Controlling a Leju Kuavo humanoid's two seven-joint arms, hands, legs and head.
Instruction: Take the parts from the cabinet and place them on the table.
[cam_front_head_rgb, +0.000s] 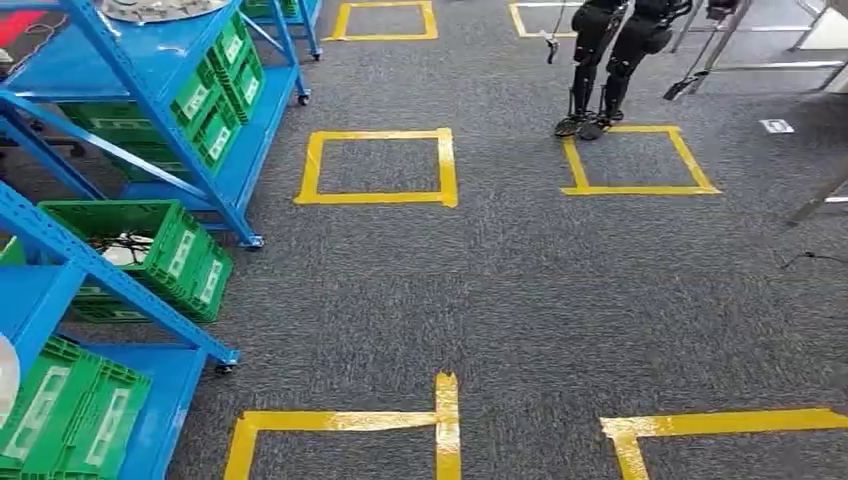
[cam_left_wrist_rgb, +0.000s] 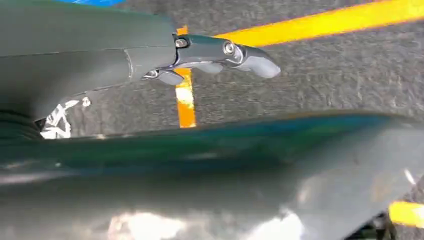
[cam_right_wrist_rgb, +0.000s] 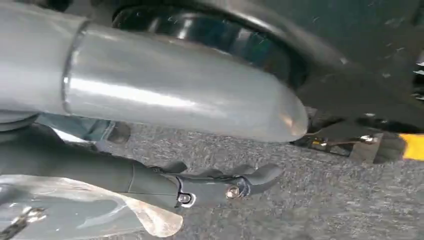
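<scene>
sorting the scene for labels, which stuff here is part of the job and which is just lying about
Job: blue racks; green bins; round metal part on the top shelf.
Lying about: yellow tape squares; another robot's legs; cable on the carpet.

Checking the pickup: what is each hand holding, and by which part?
Left hand holds nothing. A clear bag lies by the right hand; whether it is gripped cannot be told.

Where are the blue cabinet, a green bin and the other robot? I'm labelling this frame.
blue cabinet (cam_front_head_rgb: 150, 60): head view, on its slanted front post.
green bin (cam_front_head_rgb: 185, 255): head view, on its front wall.
other robot (cam_front_head_rgb: 615, 60): head view, on its legs.
</scene>
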